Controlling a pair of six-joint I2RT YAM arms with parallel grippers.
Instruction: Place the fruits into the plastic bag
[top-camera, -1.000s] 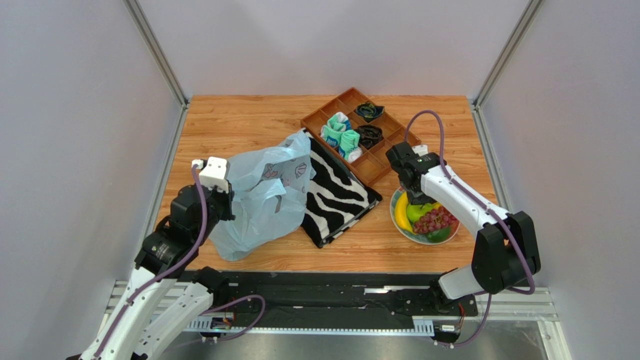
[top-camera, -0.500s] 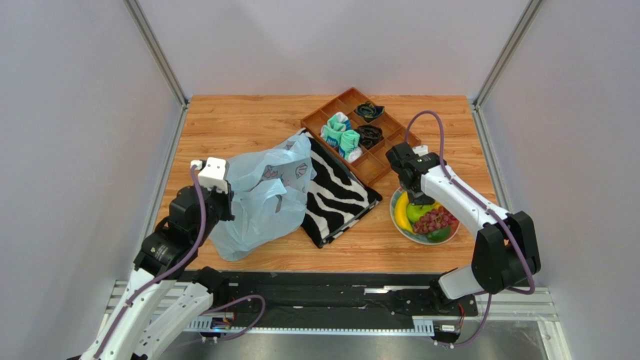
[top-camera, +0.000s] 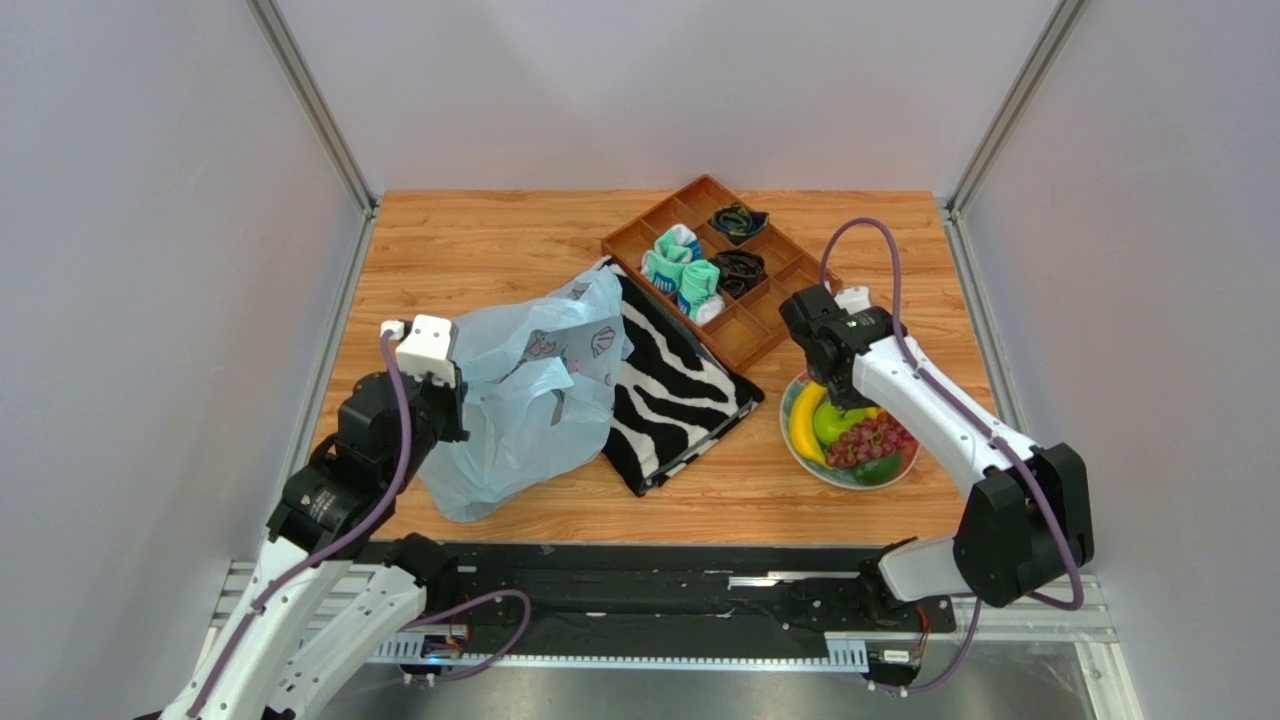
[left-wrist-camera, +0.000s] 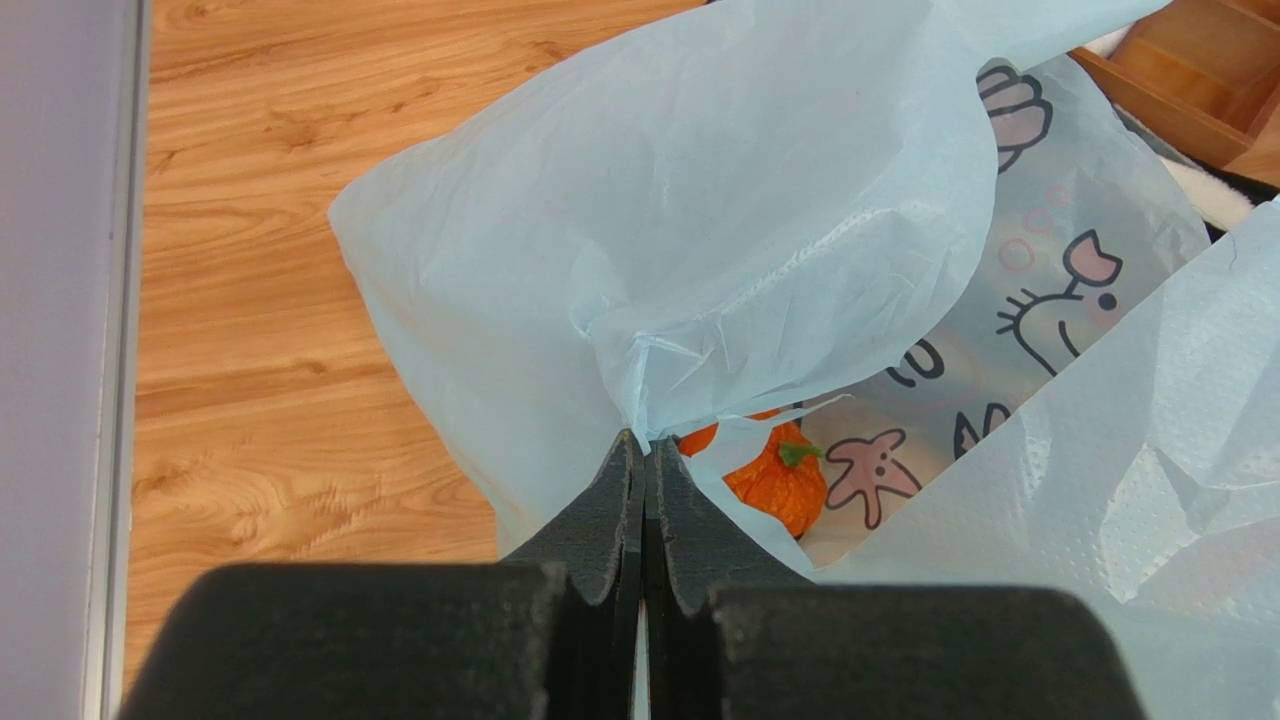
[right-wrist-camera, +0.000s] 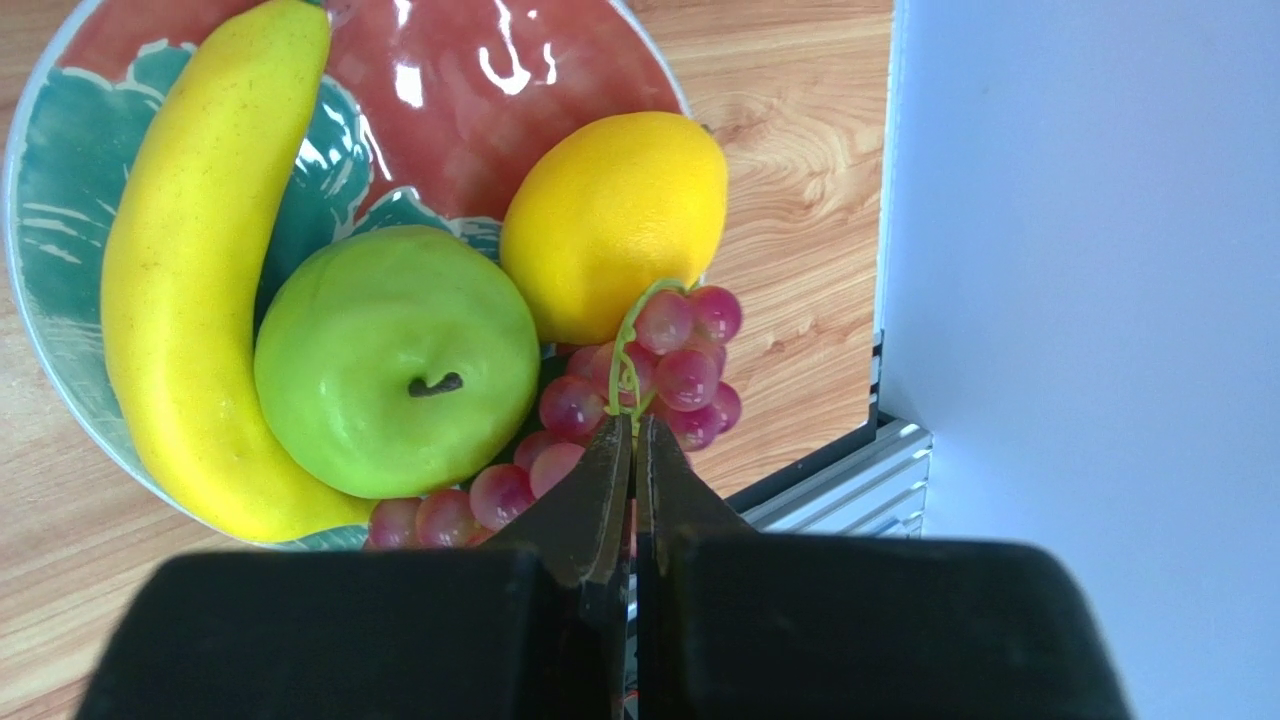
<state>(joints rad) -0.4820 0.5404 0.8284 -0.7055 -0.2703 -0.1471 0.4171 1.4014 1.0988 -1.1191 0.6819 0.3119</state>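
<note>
The grape bunch (right-wrist-camera: 684, 372) lies on the near side of a painted plate (right-wrist-camera: 496, 75), at the near right of the tabletop (top-camera: 481, 240). It is tucked against a lemon (right-wrist-camera: 613, 218) and a green apple (right-wrist-camera: 394, 360), with a banana (right-wrist-camera: 196, 270) curving along the plate's left rim. A dark green fruit (top-camera: 881, 468) sits at the plate's near edge. The right tool (right-wrist-camera: 633, 435) is closed, its tips pinched on the thin green stem at the top of the bunch. The grapes trail from that stem toward the banana's end, passing partly under the apple. From the overhead view the bunch looks to be resting on the plate, not yet lifted clear.

The plastic bag (left-wrist-camera: 751, 195) stands on the left side of the tabletop, well apart from the plate. A zebra-striped cloth (top-camera: 676, 393) lies between them. The left tool (left-wrist-camera: 646, 450) is closed on a fold of the bag's rim and holds it up. Through the gap an orange fruit (left-wrist-camera: 777, 477) shows inside.

The coming move likely turns on one relation: the bag's mouth lies to the left of the held bunch, across the cloth. The right arm has the grapes, so it would have to carry them leftward. The mouth looks narrow from here. A bunch hanging from its stem may swing, so it would need to come in from above the opening.
</note>
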